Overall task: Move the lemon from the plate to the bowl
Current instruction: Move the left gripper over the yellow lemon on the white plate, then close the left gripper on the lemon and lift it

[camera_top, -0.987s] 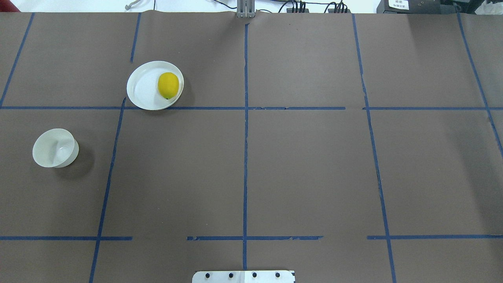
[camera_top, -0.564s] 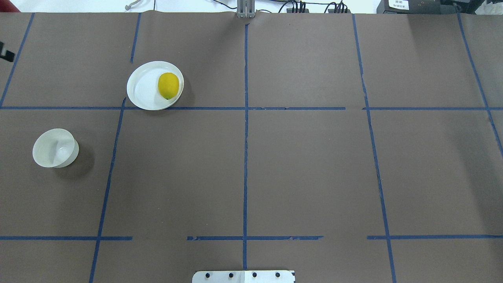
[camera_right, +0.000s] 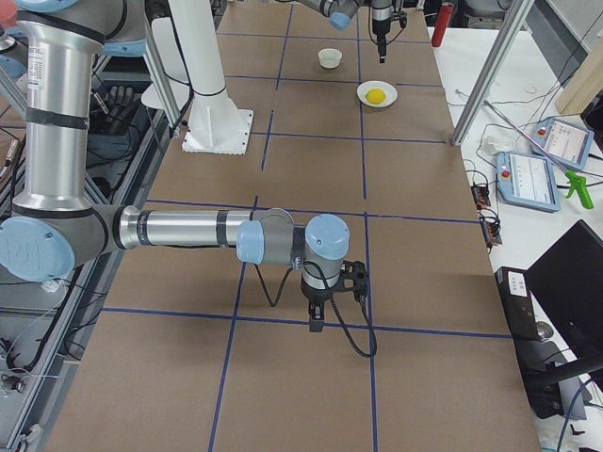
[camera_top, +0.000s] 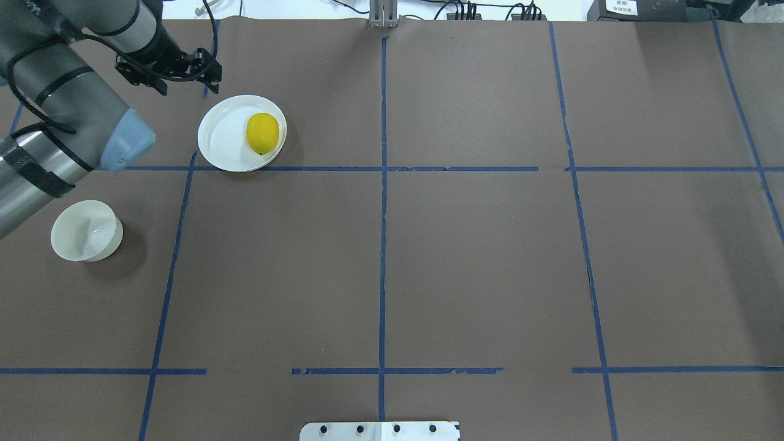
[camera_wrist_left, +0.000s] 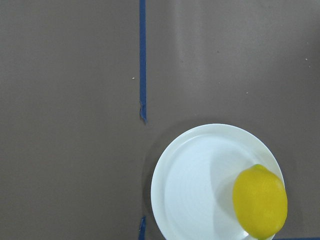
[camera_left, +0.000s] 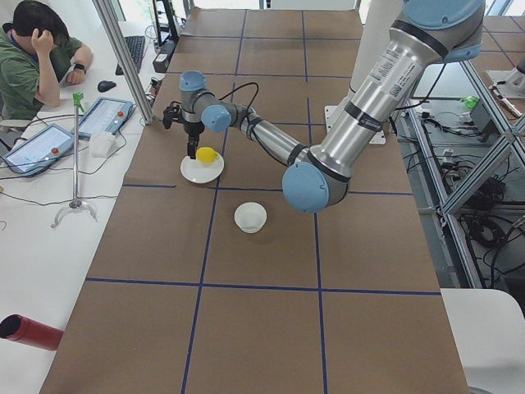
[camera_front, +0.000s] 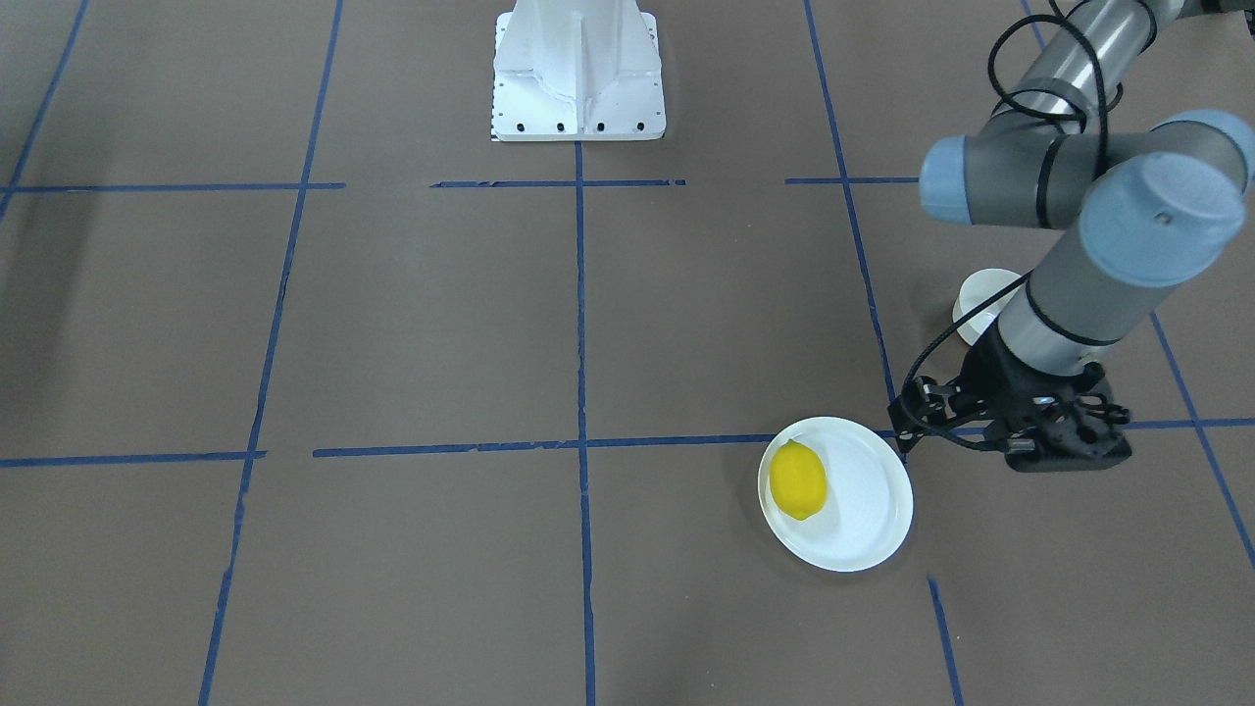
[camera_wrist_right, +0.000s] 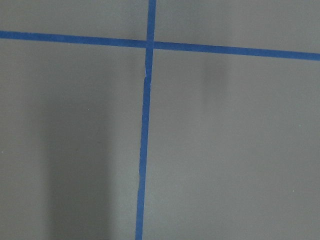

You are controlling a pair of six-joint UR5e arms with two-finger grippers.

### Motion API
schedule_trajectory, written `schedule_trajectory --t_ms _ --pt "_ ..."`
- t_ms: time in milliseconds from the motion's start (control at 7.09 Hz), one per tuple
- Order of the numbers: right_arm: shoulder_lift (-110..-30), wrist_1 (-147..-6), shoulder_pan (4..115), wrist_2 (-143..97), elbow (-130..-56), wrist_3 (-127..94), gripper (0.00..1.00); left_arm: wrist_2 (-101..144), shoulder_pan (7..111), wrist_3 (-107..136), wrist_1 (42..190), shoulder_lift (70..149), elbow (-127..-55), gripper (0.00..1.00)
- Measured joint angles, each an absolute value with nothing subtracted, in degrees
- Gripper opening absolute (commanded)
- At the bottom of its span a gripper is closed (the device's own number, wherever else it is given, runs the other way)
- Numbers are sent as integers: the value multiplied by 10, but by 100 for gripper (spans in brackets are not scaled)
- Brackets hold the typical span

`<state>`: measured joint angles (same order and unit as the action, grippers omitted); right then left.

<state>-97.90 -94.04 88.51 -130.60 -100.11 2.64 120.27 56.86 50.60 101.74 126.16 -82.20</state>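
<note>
The yellow lemon (camera_top: 262, 133) lies on the right part of the flat white plate (camera_top: 223, 144), at the far left of the table. It also shows in the front view (camera_front: 797, 479) and the left wrist view (camera_wrist_left: 260, 201), on the plate (camera_wrist_left: 190, 185). The small deep bowl (camera_top: 84, 230) stands empty, nearer the robot and further left. My left gripper (camera_top: 168, 72) hangs above the table just beyond the plate's far left rim, apart from the lemon. Its fingers are open. My right gripper (camera_right: 316, 325) points down far off, and I cannot tell its state.
The left arm's elbow (camera_top: 122, 144) hangs between plate and bowl, and it partly hides the bowl (camera_front: 980, 292) in the front view. The robot's white base (camera_front: 578, 74) stands at the near middle edge. Blue tape lines cross the brown table cover. An operator (camera_left: 33, 49) sits beyond the table's far side.
The left arm has swung into the overhead view from the left, and its gripper now hangs by the plate's far left rim. Lemon, plate and bowl have not moved.
</note>
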Motion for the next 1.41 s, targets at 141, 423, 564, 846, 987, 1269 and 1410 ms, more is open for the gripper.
schedule_trajectory --t_ms 141,423,564,846,987,1269,1410 --pt "-979 -940 885 -1306 -1001 26 100 1199 553 531 1038 1285 -786 100" --pt "-979 -940 885 -1306 -1001 26 100 1191 523 578 1084 1326 -704 100" --pt "-979 -940 885 -1306 -1001 26 100 1176 508 593 1100 1336 -678 100" --pt "-979 -940 885 -1306 -1001 26 100 1161 487 603 1111 1342 -659 100" --pt "-979 -940 885 -1306 -1001 26 100 1160 482 604 1112 1342 -654 100" --pt "-979 -940 885 -1306 -1001 26 100 1159 479 604 1127 1342 -640 96" --pt "-979 -940 885 -1306 -1001 26 100 1159 479 604 1133 1343 -634 50"
